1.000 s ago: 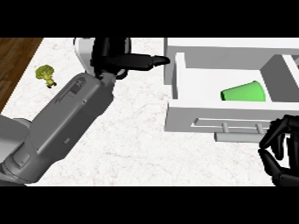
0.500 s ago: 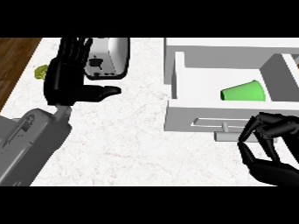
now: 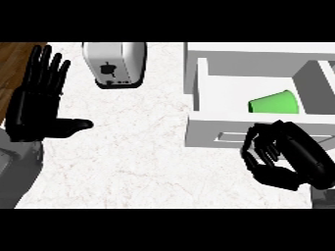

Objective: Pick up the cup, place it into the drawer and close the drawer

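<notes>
Head view: the white open-topped drawer stands pulled out at the right, and its sole visible content is the green plastic cup, lying on its side against the drawer floor. The black right hand sits at the drawer's front panel with fingers clenched and nothing seen in its grasp. The black left hand is released, fingers straight and thumb out, over the left edge of the white marbled surface, near a silver toaster.
</notes>
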Action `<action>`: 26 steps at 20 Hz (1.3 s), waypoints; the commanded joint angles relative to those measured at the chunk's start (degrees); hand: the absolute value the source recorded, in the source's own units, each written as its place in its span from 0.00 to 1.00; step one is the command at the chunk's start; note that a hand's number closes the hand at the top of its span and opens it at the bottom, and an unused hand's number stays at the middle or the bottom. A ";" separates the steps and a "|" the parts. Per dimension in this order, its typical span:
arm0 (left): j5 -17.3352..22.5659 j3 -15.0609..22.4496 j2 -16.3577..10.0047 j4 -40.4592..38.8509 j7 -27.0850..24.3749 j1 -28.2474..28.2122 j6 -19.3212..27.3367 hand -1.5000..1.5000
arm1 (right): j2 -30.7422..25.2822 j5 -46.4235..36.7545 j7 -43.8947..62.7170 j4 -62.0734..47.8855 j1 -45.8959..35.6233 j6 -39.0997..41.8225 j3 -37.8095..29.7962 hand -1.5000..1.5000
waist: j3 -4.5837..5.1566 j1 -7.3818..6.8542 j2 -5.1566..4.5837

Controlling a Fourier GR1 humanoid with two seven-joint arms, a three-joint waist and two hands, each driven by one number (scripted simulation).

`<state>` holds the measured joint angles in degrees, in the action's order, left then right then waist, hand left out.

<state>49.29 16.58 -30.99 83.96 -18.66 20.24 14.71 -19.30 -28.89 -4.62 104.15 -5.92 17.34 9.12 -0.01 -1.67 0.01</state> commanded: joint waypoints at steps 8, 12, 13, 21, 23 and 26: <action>-1.08 -7.16 -2.17 0.18 -5.07 -13.62 -12.72 0.00 | 5.19 -14.78 -5.92 -26.10 -10.53 -9.26 4.21 0.00 | 0.01 0.78 -0.14; 0.89 -10.78 -4.28 6.45 -0.86 -16.07 -13.00 0.00 | 5.16 -17.91 -10.51 -36.89 -12.88 -12.41 3.66 0.00 | -0.03 0.63 -0.06; -0.87 -10.28 -2.04 1.66 -0.33 -11.75 -12.78 0.00 | 7.15 -18.74 -10.42 -41.23 -16.12 -13.10 3.53 0.00 | -0.01 1.04 -0.17; -2.77 -13.50 -0.25 0.22 -1.51 -14.98 -17.87 0.00 | 8.24 -17.75 -18.63 -65.46 -31.59 -16.42 -4.25 0.00 | -0.04 0.44 -0.38; -3.24 -13.84 0.40 1.69 -1.41 -17.19 -18.97 0.00 | 8.06 -17.10 -21.69 -69.21 -32.62 -16.86 -5.56 0.00 | -0.03 0.53 -0.28; -2.90 -14.46 0.77 -1.68 -3.63 -17.06 -22.94 0.00 | 7.27 -15.88 -22.72 -76.84 -39.91 -14.81 -8.29 0.00 | -0.04 -0.08 -0.54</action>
<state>46.42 3.30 -30.70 83.53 -21.39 4.55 -5.08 -11.69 -45.77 -24.79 36.64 -39.52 1.47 3.71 0.11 -1.48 -0.19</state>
